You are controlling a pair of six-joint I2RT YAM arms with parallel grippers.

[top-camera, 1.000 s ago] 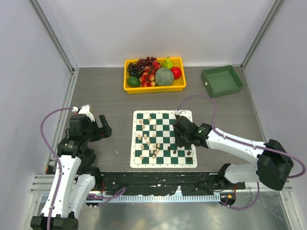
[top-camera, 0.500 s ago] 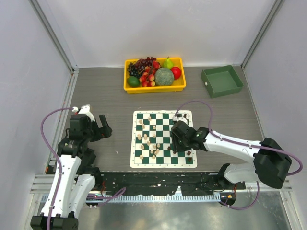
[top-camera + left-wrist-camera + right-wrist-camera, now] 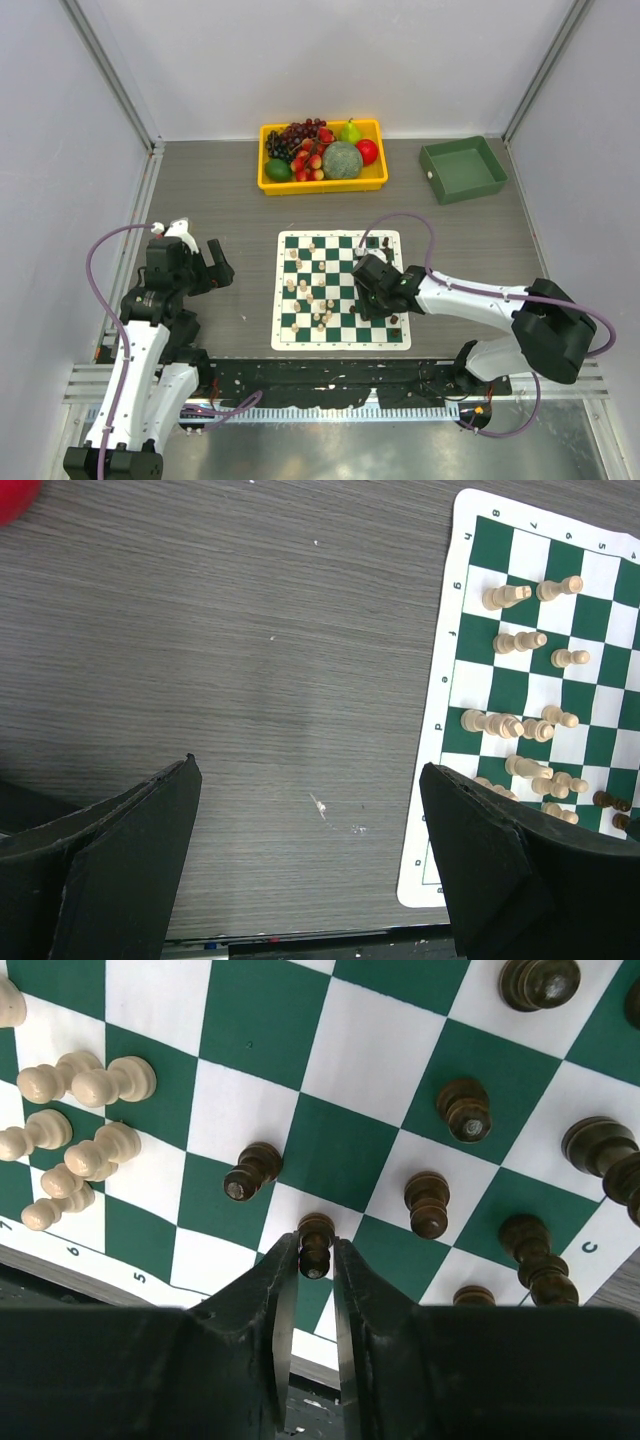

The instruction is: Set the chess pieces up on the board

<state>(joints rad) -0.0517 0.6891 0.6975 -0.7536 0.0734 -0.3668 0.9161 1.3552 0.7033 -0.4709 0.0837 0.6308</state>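
Observation:
The green and white board (image 3: 283,343) lies on the table centre. Several cream chess pieces (image 3: 308,295) stand scattered on its left half, and dark brown ones (image 3: 394,320) stand at its right side. My right gripper (image 3: 368,290) hangs low over the board's right half. In the right wrist view it (image 3: 316,1240) is shut on a dark brown pawn (image 3: 317,1228) standing near the board's edge, with other dark pieces (image 3: 462,1108) and cream pieces (image 3: 80,1080) around it. My left gripper (image 3: 215,265) is open and empty over bare table (image 3: 310,765), left of the board (image 3: 440,780).
A yellow tray (image 3: 322,184) of fruit stands at the back centre. A green bin (image 3: 462,168) stands at the back right. Grey walls close in the left, right and back sides.
My right gripper has moved a little left and toward the near edge over the board. The left arm has not moved.

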